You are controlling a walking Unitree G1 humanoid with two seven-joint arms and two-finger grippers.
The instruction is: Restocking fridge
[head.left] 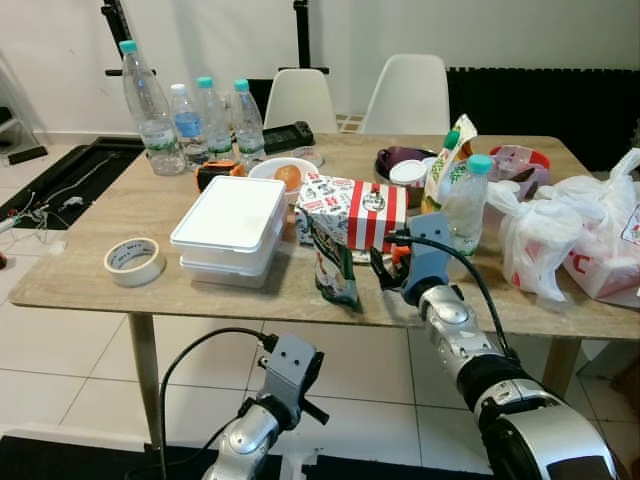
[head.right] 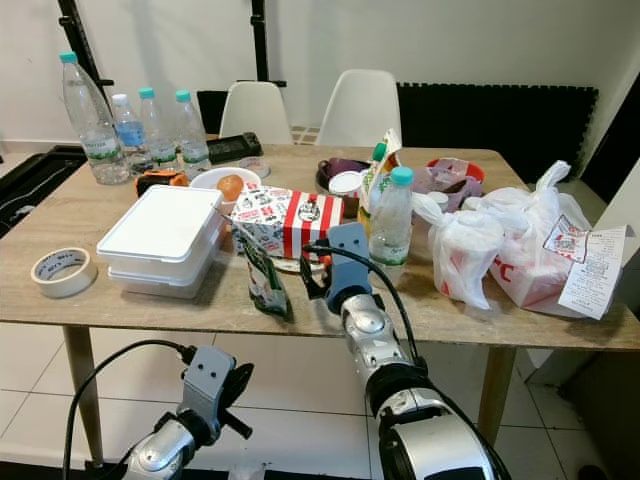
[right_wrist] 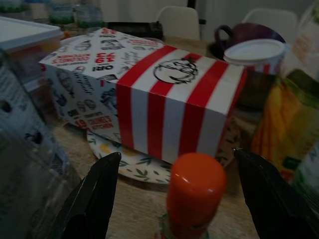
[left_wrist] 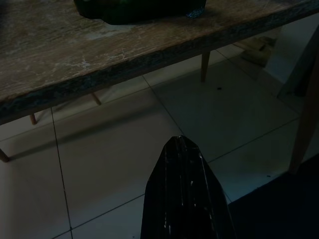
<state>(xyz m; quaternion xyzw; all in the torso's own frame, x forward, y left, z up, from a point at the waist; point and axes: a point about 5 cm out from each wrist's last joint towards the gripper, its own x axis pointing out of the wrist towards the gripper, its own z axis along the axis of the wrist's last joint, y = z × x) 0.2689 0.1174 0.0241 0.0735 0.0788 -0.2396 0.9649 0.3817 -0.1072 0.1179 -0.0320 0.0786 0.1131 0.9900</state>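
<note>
A small bottle with an orange cap (right_wrist: 195,186) stands near the table's front edge, in front of a red-and-white striped takeaway box (head.left: 357,210) that rests on a leaf-patterned plate (right_wrist: 124,162). My right gripper (right_wrist: 177,158) is open, one black finger on each side of the orange cap without touching it; it also appears over the table edge as right gripper (head.left: 385,263). Below the table edge hangs my left gripper (head.left: 305,400), and its fingers (left_wrist: 182,199) are pressed together into one point over the tiled floor.
Two stacked white lidded containers (head.left: 228,228) lie left of the box, and a green snack bag (head.left: 335,265) stands in front of it. A teal-capped bottle (head.left: 466,205), white plastic bags (head.left: 575,235), several water bottles (head.left: 190,120), a tape roll (head.left: 134,261) and two white chairs (head.left: 405,95) surround them.
</note>
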